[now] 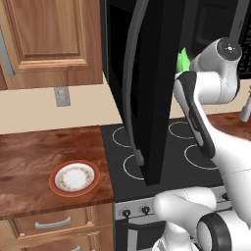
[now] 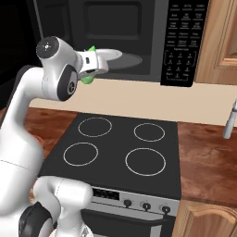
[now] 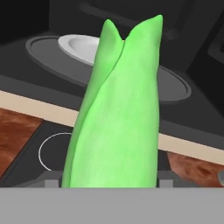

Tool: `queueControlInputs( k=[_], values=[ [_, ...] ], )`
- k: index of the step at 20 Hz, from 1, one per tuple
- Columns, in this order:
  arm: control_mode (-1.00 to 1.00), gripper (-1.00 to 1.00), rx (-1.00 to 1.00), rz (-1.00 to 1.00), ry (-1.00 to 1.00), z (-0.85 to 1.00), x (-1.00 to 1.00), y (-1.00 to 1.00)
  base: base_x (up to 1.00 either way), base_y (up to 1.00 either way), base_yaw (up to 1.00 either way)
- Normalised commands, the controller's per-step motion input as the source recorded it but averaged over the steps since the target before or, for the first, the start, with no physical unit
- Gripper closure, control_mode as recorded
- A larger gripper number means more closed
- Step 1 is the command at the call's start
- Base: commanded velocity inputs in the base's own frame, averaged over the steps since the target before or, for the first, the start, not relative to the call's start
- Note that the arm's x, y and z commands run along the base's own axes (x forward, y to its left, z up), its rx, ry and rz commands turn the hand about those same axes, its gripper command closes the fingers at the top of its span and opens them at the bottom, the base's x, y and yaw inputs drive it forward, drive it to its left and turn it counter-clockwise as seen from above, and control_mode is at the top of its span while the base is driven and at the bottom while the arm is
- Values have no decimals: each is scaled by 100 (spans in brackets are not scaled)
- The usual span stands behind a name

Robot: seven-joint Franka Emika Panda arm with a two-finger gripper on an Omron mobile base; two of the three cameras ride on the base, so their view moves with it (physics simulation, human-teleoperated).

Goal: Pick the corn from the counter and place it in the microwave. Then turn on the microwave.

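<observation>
The claw point(image 2: 104, 59) grips the bright green husked corn point(image 3: 116, 113) before the open black microwave point(image 2: 139, 41); next, push it inside onto the round grey turntable point(image 3: 175, 87) and release.

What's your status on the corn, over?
Two-finger gripper shut on small bright green husked corn. Corn raised over black stovetop, before open black microwave. Grey turntable ahead, small white dish on it.

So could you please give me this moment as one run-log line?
phase: carrying | gripper: shut on corn | microwave: door open | corn: at opening, not yet placed
</observation>
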Motion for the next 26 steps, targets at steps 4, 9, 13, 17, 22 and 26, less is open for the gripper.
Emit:
queueControlInputs(
  k=[4,9,13,17,22,26],
  values=[
    [-100,100,0,0,-1,15,11,0,0,0,0],
    [-100,100,0,0,-1,16,8,0,0,0,0],
    [-100,100,0,0,-1,11,8,0,0,0,0],
    [-100,100,0,0,0,4,18,0,0,0,0],
    [-100,100,0,0,0,0,28,0,0,0,0],
    [-100,100,0,0,1,0,35,0,0,0,0]
  ],
)
